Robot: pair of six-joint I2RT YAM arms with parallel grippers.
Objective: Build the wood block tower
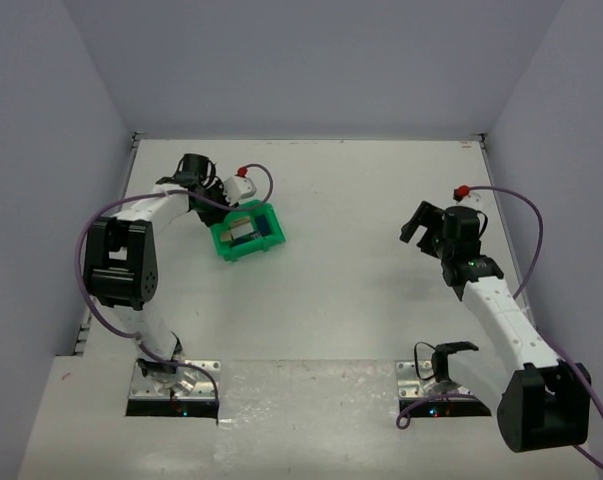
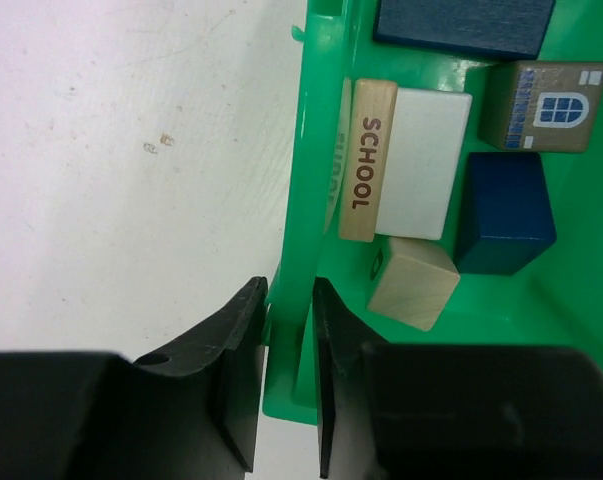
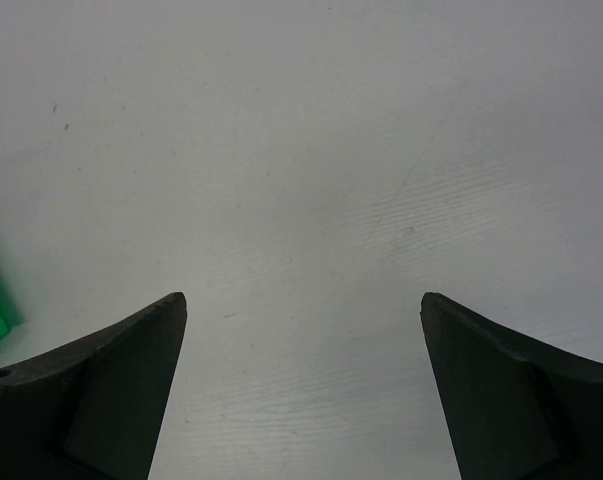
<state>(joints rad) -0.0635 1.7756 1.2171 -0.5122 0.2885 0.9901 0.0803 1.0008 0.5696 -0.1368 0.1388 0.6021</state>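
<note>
Left claw (image 2: pixel 288 292) pinching green bin (image 2: pixel 316 120) wall, wood blocks (image 2: pixel 413 283) inside. Right claw (image 3: pixel 301 297) wide open, empty. Step: unloading; next likely tip bin.

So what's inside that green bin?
Wood blocks: a white slab, a tan block lettered SCHOOL, tan cube, dark blue cube, blue slab, window-printed block. The left gripper covers the green bin's far left corner.

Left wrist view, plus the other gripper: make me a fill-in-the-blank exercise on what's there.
The left gripper straddles the wall of the ____ bin.
A tan block inside it reads ____.
The right gripper has its jaws ____ above the table.
Missing: green; SCHOOL; open.
</note>
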